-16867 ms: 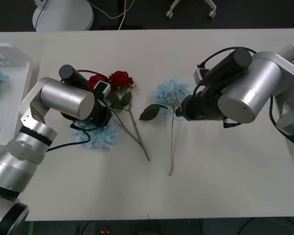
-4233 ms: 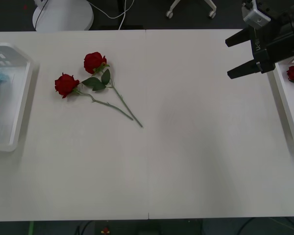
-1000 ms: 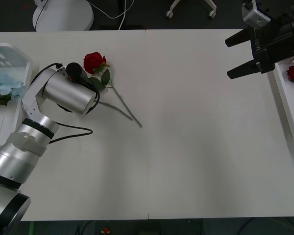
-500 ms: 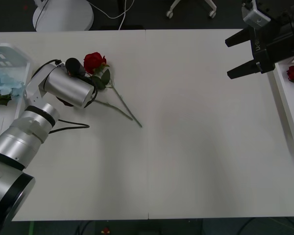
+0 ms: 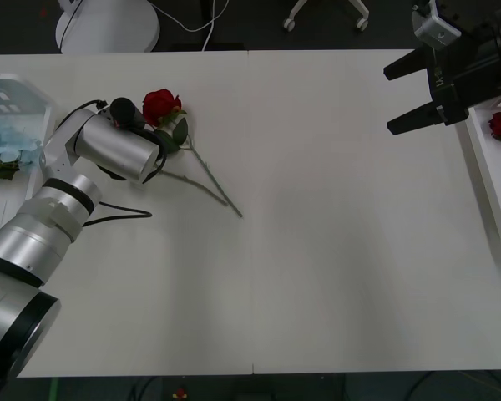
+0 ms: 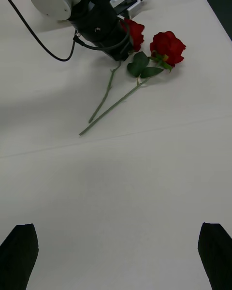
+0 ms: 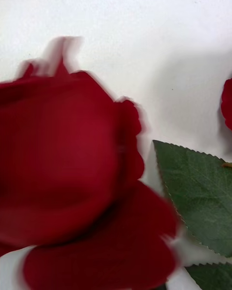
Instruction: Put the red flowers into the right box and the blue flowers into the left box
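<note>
left arm dropped over the nearer rose

blue flowers (image 5: 7,149) already lying in the left box (image 5: 35,210); left gripper (image 6: 117,53) lowered since a moment before onto one of two red flowers (image 5: 160,106) on the table (image 5: 317,251), bloom close under its wrist, grip impossible to tell. right gripper (image 5: 411,98) spread, idle beside the right box (image 5: 484,180), one rose inside. pickup judged imminent.

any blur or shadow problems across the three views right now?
Left wrist view: the near rose is smeared and out of focus, the leaf beside it sharper. Right wrist view: sharp, a soft shadow under the left arm. Front view: even light, no glare on the table.
</note>
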Robot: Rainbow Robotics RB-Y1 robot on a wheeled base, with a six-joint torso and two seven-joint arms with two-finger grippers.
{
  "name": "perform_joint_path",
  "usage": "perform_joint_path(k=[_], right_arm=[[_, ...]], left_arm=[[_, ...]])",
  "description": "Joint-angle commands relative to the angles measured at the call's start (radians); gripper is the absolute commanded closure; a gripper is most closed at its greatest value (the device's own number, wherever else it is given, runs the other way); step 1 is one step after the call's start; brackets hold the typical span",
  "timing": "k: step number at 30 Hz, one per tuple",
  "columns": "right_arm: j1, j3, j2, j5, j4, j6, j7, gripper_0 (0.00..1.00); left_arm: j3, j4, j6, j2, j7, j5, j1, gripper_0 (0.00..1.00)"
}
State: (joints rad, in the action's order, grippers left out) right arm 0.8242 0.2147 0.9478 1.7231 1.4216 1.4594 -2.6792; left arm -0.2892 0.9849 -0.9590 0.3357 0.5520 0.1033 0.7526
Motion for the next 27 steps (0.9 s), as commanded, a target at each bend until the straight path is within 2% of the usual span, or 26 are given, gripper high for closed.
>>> perform_joint_path(k=[1, 3, 9, 15, 17, 20, 27], right_arm=[[0.0, 0.002, 0.035, 0.01, 0.023, -0.007, -0.026, 0.04], [0.0, 0.002, 0.035, 0.01, 0.023, -0.007, -0.026, 0.04], [0.0, 0.002, 0.035, 0.01, 0.023, -0.007, -0.026, 0.04], [0.0, 0.002, 0.035, 0.01, 0.023, -0.007, -0.026, 0.04], [0.0, 0.002, 0.035, 0.01, 0.023, -0.007, -0.026, 0.04], [0.0, 0.002, 0.035, 0.01, 0.023, -0.007, -0.026, 0.04], [0.0, 0.002, 0.035, 0.01, 0.023, -0.007, -0.026, 0.04]], left_arm=[[-0.008, 0.141, -0.083, -0.003, 0.048, 0.023, -0.064, 1.0], [-0.008, 0.207, -0.129, 0.011, 0.052, 0.027, -0.093, 1.0], [-0.008, 0.561, -0.277, 0.092, 0.072, 0.104, -0.257, 1.0], [0.016, 0.857, -0.365, 0.154, 0.077, 0.21, -0.366, 1.0], [0.027, 0.959, -0.354, 0.161, 0.086, 0.256, -0.398, 1.0], [0.027, 1.035, -0.305, 0.161, 0.151, 0.305, -0.414, 1.0], [0.027, 1.091, -0.081, 0.141, 0.367, 0.481, -0.437, 1.0]])
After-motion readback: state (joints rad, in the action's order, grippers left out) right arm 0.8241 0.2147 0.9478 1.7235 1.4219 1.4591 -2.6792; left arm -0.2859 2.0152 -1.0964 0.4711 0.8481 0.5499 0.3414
